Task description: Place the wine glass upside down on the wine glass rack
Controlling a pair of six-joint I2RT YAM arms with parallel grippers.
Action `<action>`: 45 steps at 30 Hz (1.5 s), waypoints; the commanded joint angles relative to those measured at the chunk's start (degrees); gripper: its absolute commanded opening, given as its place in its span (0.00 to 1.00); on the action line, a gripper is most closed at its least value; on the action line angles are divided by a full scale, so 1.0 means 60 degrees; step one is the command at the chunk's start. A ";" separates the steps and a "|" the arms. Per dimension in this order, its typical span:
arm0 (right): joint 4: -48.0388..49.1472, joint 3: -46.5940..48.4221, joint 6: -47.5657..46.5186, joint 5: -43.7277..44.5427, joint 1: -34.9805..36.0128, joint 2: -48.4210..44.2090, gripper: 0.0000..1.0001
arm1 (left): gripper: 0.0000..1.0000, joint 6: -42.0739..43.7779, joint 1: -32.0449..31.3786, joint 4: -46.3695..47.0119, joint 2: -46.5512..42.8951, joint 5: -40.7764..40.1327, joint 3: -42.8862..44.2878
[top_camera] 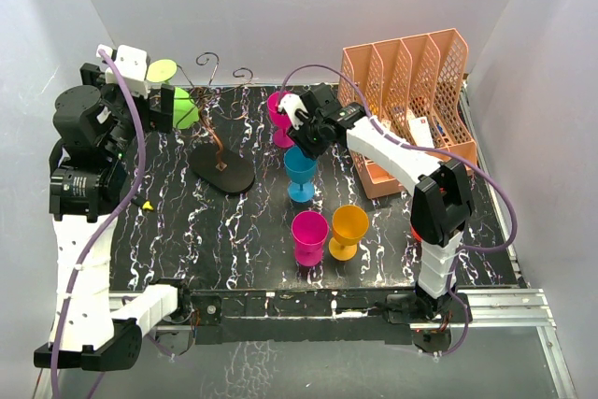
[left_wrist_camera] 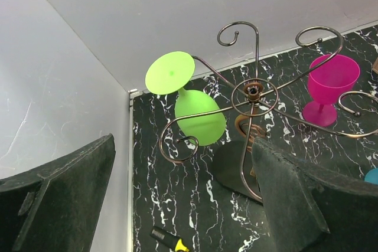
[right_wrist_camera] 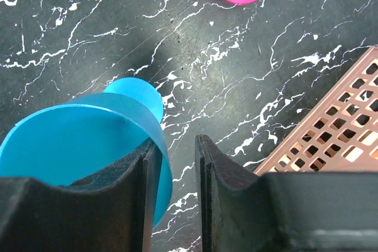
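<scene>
At the upper left of the top view, my left tool (left_wrist_camera: 183,146): fingers spread wide with nothing between them, facing the rack from close by.
Rack (top_camera: 227,175): black disc base on the counter (top_camera: 187,240), left of centre; the post stands upright, with curled wire arms on top.
Green glass (left_wrist_camera: 201,119): hangs upside down on a wire arm at the rack's left side, foot up and bowl down, apart from my left fingers.
My right tool (right_wrist_camera: 177,146): upper centre of the top view, open only a little. It straddles the blue glass's rim, one finger inside the bowl and one outside. A sliver of counter shows between the rim and the outer finger.
Blue glass (top_camera: 300,173): upright at mid-counter, right of the rack.
Other glasses: far pink glass (top_camera: 278,117) upright just above the blue one; near pink glass (top_camera: 309,235) and orange glass (top_camera: 348,228) side by side lower down.
Organizer (top_camera: 411,100): upper right of the counter.
Marker (left_wrist_camera: 168,240): lies near the counter's left edge.
</scene>
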 commanded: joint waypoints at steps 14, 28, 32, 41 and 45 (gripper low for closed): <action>-0.0222 0.1051 0.0129 -0.0197 0.0007 -0.0157 0.17 | 0.97 0.0109 0.0045 0.0102 0.0080 -0.0252 -0.0439; 0.0320 0.2812 -0.0173 0.0147 -0.0669 -0.1183 0.08 | 0.97 -0.0220 0.0046 0.0291 -0.0156 -0.0382 -0.0679; 0.1283 0.3156 0.0026 0.0204 -0.1008 -0.1967 0.08 | 0.97 -0.0625 0.0046 0.0214 -0.0025 0.0553 -0.0269; 0.2689 0.3792 0.0585 0.0249 -0.1040 -0.2897 0.08 | 0.97 -0.2172 0.0021 0.0272 0.1172 0.3201 0.1018; 0.2740 0.4166 0.0774 0.0147 -0.1040 -0.2989 0.08 | 0.96 -0.2743 -0.0071 0.0438 0.1719 0.3697 0.1732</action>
